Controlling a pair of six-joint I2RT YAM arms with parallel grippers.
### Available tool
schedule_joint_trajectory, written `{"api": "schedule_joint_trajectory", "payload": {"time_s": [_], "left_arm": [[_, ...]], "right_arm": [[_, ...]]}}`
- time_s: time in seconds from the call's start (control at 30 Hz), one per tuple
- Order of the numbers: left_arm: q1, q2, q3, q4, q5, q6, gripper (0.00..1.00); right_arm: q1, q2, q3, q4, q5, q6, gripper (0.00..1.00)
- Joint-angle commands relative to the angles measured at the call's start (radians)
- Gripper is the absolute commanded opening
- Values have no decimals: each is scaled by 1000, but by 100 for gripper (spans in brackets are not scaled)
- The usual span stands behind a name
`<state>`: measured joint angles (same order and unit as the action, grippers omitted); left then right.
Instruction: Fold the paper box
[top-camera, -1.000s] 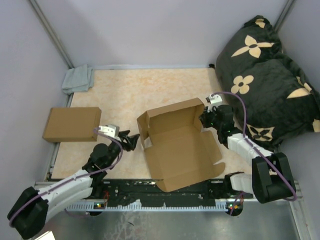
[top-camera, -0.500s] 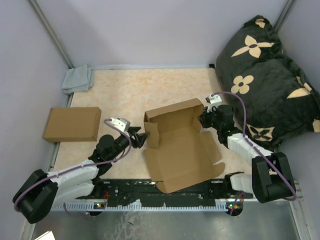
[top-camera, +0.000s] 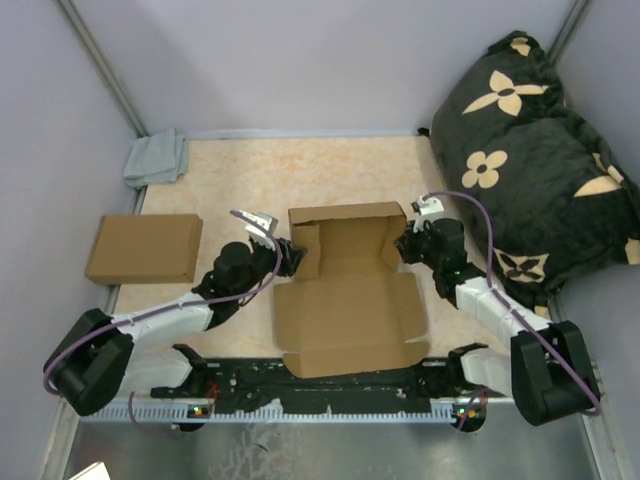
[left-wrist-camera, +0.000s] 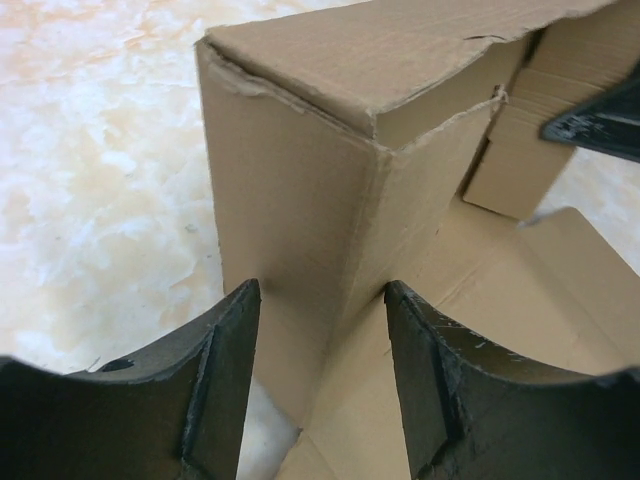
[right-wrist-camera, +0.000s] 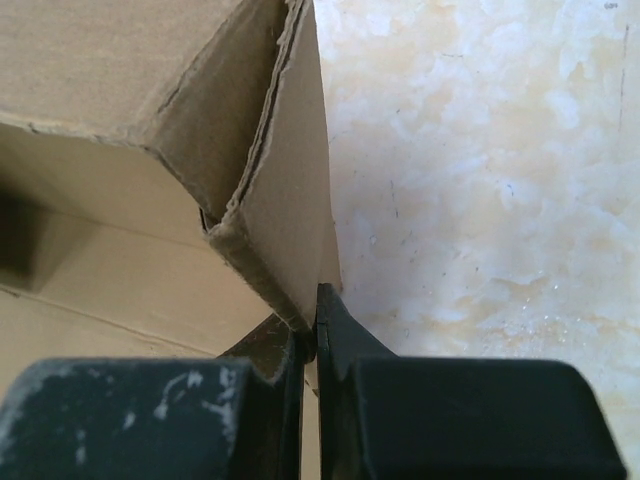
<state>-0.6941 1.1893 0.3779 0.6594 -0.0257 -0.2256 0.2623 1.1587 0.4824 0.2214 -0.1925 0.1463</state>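
Tabletop (top-camera: 250, 190) holds paper box (top-camera: 350, 300) pinched by right hand (right-wrist-camera: 312, 325)

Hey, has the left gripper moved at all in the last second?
Yes. The left gripper has moved right and slightly upward in the top view, away from the flat cardboard box, which stayed put, up to the left wall of the paper box.

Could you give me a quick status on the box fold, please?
Left gripper open, straddling left wall of box. Right gripper shut on right wall. Back and sides raised, near panel flat. Spare box far left, apart.
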Motion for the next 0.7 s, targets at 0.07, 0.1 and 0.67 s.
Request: {"api": "schedule_joint_trajectory", "payload": {"time_s": [0.07, 0.1, 0.67], "left_arm": [[-4, 28, 74, -128, -195, -32, 59], [-4, 40, 84, -140, -212, -32, 59], [-13, 189, 202, -250, -397, -51, 0]], "right_arm": [[71, -92, -42, 20, 44, 70, 0], [82, -100, -47, 27, 49, 78, 0], [121, -165, -83, 30, 67, 159, 0]]}}
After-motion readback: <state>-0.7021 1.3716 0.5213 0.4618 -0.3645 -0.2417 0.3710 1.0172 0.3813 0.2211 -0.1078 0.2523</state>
